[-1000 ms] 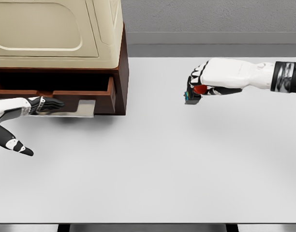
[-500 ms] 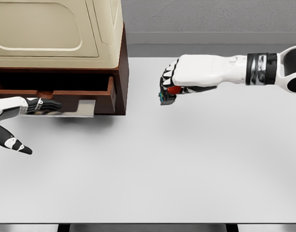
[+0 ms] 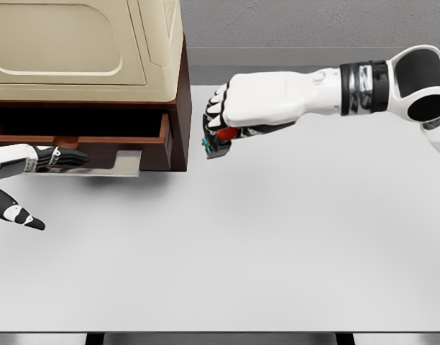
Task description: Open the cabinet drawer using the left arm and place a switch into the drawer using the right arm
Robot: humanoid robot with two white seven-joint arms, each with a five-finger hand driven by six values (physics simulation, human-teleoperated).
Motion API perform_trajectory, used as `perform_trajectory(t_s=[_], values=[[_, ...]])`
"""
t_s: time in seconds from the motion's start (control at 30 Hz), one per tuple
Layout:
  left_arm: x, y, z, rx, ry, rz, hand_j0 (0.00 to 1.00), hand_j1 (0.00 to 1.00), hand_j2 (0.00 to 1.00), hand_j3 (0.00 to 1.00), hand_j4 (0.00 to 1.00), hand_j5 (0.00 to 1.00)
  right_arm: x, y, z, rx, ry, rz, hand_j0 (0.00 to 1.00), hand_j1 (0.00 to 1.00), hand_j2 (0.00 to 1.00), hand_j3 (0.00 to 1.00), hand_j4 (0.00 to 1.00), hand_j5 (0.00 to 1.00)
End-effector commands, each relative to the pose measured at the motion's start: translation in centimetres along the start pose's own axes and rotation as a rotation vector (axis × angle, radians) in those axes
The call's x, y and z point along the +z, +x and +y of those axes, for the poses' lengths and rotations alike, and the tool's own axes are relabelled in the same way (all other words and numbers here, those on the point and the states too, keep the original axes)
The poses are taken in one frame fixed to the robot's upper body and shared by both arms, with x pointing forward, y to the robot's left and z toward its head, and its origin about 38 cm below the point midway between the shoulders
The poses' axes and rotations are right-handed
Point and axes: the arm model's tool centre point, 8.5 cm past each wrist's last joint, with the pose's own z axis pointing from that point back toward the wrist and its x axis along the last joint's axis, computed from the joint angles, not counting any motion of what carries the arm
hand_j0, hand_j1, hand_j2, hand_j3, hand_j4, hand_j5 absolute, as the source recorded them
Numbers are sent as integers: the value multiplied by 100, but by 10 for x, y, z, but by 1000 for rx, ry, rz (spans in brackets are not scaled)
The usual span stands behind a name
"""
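With my right hand (image 3: 218, 136) clenched on the small red-and-black switch (image 3: 218, 140) just beside the brown wooden cabinet (image 3: 178, 108), I risk striking its side before clearing the open drawer (image 3: 123, 133).

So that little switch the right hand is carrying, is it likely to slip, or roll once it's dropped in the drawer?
The switch looks small and rigid, probably light, since the right hand carries it in a curled grip. Only part of it shows below the fingers, so slip seems unlikely. Its dark base looks blocky, so in the drawer it would probably settle rather than roll.
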Motion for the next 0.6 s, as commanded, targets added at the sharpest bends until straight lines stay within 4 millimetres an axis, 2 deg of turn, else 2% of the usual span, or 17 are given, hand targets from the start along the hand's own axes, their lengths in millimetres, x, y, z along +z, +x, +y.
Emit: perform_trajectory(t_s=[0.0, 0.1, 0.43, 0.57], values=[[2, -17, -7, -94, -56, 112, 100, 100, 100, 100, 100, 100, -4, 3, 0, -15, -7, -19, 45, 45, 45, 45, 45, 45], [2, -17, -7, -88, -54, 105, 100, 100, 100, 100, 100, 100, -15, 8, -7, 6, -1, -50, 45, 45, 45, 45, 45, 45], [2, -18, -9, -70, -54, 100, 100, 100, 100, 100, 100, 100, -17, 14, -29, 15, -12, -93, 45, 45, 45, 45, 45, 45], [2, -20, -12, -54, -58, 101, 100, 100, 100, 100, 100, 100, -32, 21, -40, 42, -20, -133, 45, 45, 45, 45, 45, 45]])
